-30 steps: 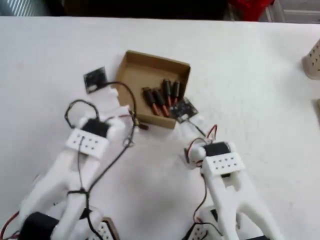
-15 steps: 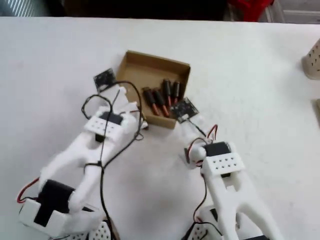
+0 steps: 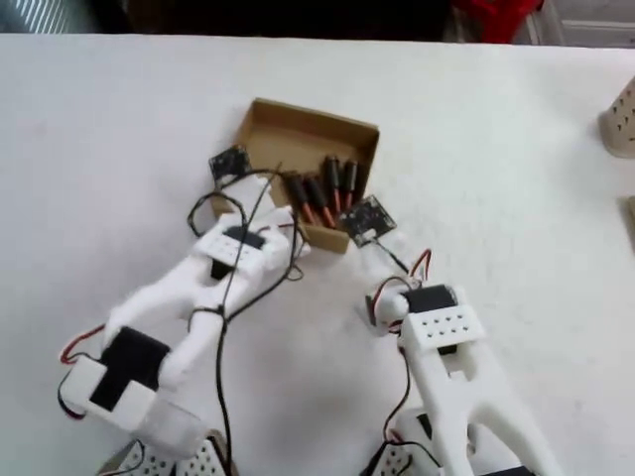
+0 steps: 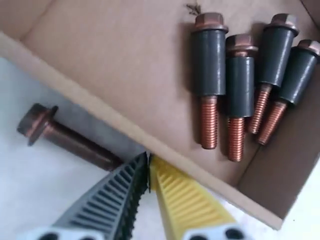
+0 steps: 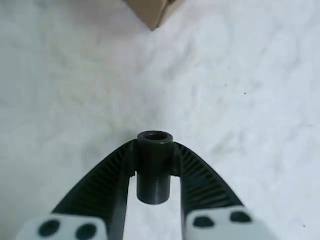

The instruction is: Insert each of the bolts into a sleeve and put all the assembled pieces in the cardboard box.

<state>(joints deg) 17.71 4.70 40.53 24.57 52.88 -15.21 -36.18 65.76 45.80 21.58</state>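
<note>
The cardboard box (image 3: 288,139) sits mid-table with several assembled bolt-and-sleeve pieces (image 3: 322,193) in its right part; they appear as copper bolts in black sleeves (image 4: 240,85) in the left wrist view. A bare bolt (image 4: 60,136) lies on the table just outside the box's near wall (image 4: 95,105). My left gripper (image 4: 148,167) is shut, fingertips together at that wall, and the bolt's shaft end runs behind the grey finger (image 4: 112,200). My right gripper (image 5: 154,172) is shut on an upright black sleeve (image 5: 154,165) above bare table, short of the box corner (image 5: 152,12).
The left arm (image 3: 198,288) and right arm (image 3: 442,332) reach in from the near edge, trailing loose cables. A cream perforated object (image 3: 620,119) stands at the far right edge. White table surface surrounds the box.
The left arm has swung forward and to the right, bringing its gripper up to the box's near wall over the loose bolt. The right arm has stayed still with the sleeve.
</note>
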